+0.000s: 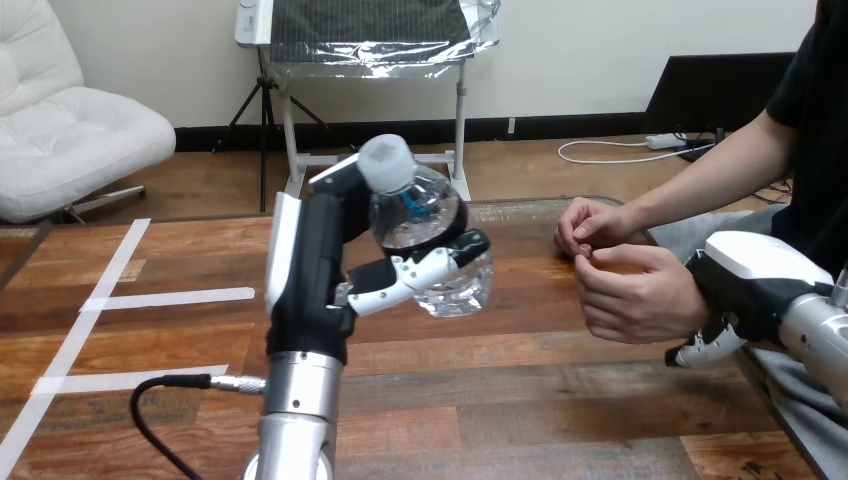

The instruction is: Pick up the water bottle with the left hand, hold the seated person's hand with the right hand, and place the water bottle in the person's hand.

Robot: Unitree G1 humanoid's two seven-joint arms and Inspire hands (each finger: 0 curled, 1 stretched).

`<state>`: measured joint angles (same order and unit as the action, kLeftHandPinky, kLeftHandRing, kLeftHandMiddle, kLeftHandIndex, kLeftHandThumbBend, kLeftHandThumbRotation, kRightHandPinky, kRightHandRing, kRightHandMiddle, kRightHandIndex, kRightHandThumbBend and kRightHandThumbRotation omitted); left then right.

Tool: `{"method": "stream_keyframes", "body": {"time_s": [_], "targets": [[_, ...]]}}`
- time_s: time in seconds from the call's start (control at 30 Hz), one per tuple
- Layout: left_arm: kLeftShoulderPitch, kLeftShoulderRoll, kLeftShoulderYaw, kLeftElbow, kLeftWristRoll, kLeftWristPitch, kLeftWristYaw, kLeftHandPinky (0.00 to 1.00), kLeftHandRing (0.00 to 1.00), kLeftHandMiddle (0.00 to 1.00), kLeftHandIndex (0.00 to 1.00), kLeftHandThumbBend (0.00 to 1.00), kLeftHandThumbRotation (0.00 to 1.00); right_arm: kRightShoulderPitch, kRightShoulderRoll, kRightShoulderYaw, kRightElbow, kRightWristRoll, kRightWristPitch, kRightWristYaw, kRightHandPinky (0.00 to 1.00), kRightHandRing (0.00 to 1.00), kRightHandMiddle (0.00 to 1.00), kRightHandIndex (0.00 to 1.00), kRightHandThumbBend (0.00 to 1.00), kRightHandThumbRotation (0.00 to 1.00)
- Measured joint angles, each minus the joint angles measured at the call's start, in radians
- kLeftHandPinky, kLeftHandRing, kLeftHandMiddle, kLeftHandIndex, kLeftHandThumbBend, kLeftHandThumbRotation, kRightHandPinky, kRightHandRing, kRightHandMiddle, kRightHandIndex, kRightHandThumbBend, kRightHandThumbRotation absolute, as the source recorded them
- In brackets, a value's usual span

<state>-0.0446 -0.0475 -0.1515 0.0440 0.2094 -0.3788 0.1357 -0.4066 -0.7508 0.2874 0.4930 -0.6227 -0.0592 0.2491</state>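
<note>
Rising from the bottom edge of your head view, the robot's left arm (297, 400) stands nearly upright over the wooden table (560, 400). A black cable (150, 400) loops off its silver forearm. At your lower right the right arm (820, 335) comes in low from the side edge. Its right hand (750, 280) sits just beside the wrist of the person's nearer hand (635, 295), the white shell facing up. That hand is nearly closed and does not grip the wrist; you cannot tell from here whether it touches it.

Higher up and toward the middle, the left hand (310, 270) is clamped around the water bottle (425, 225). The thumb (430, 270) crosses the bottle's lower half on your side. The clear bottle is held off the table and tilted, its white cap (385, 162) leaning up and to the left. It stays apart from the person's hands, to the left in your view.

Just beyond the nearer hand, the person's farther hand (590, 225) meets it at the fingertips, both over the table's right side.

Strips of white tape (165, 297) lie across the boards at your left.
</note>
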Motion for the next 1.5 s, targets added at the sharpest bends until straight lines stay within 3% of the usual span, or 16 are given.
{"method": "stream_keyframes", "body": {"time_s": [1.13, 1.5], "targets": [[-0.039, 0.000, -0.077, 0.051, -0.007, 0.046, 0.000, 0.42, 0.41, 0.41, 0.48, 0.63, 0.00, 0.023, 0.003, -0.009, -0.179, -0.005, -0.009, 0.007, 0.17, 0.24, 0.32, 0.36, 0.76, 0.00], [-0.060, 0.002, -0.105, 0.071, -0.008, 0.046, -0.001, 0.41, 0.40, 0.41, 0.48, 0.63, 0.00, 0.034, 0.003, -0.014, -0.218, 0.003, -0.055, -0.010, 0.18, 0.25, 0.32, 0.33, 0.80, 0.00]]}}
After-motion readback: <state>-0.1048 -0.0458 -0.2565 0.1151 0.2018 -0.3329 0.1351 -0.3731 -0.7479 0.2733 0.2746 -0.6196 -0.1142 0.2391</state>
